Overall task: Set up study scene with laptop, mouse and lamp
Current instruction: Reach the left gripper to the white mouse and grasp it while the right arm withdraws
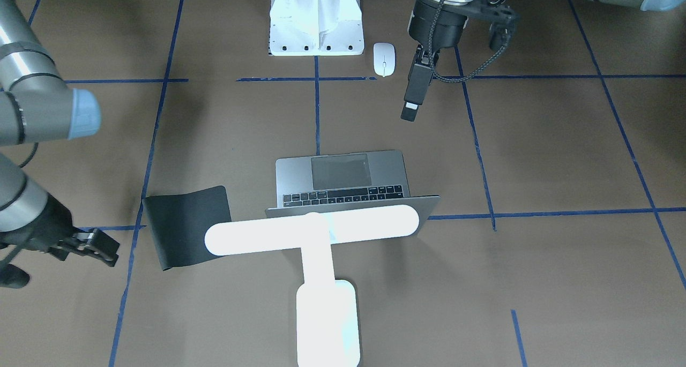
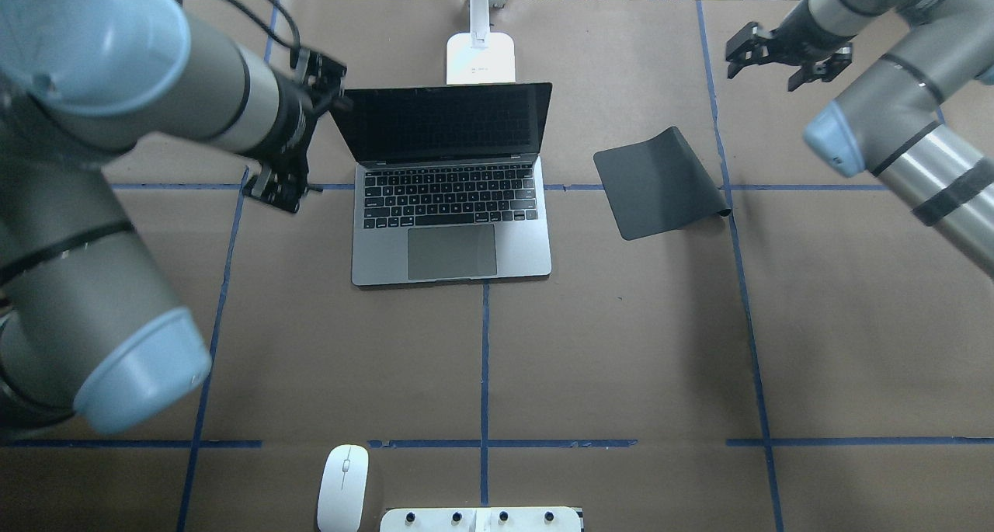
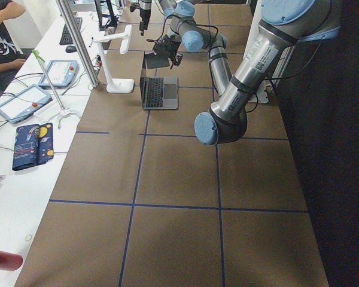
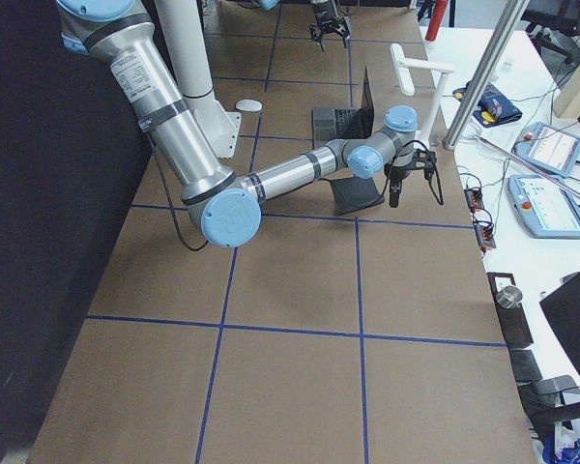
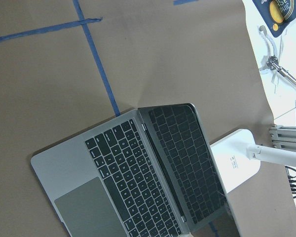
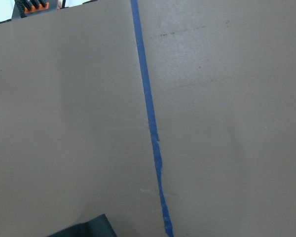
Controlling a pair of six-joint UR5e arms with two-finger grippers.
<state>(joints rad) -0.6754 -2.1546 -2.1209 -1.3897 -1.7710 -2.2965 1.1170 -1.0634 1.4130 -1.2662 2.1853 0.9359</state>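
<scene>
The mouse (image 1: 383, 59) lies on the bench (image 1: 536, 152), well apart from the laptop (image 1: 343, 177). The left gripper (image 1: 410, 110), its fingers spread wide, should likely straddle the mouse's narrow sides squarely. The right gripper (image 1: 104, 247) has its fingers apart, empty.

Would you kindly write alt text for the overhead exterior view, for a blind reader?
An open grey laptop sits mid-table, a white lamp behind it, a black mat to its right, a white mouse at the near edge. The left gripper hovers beside the laptop.
</scene>
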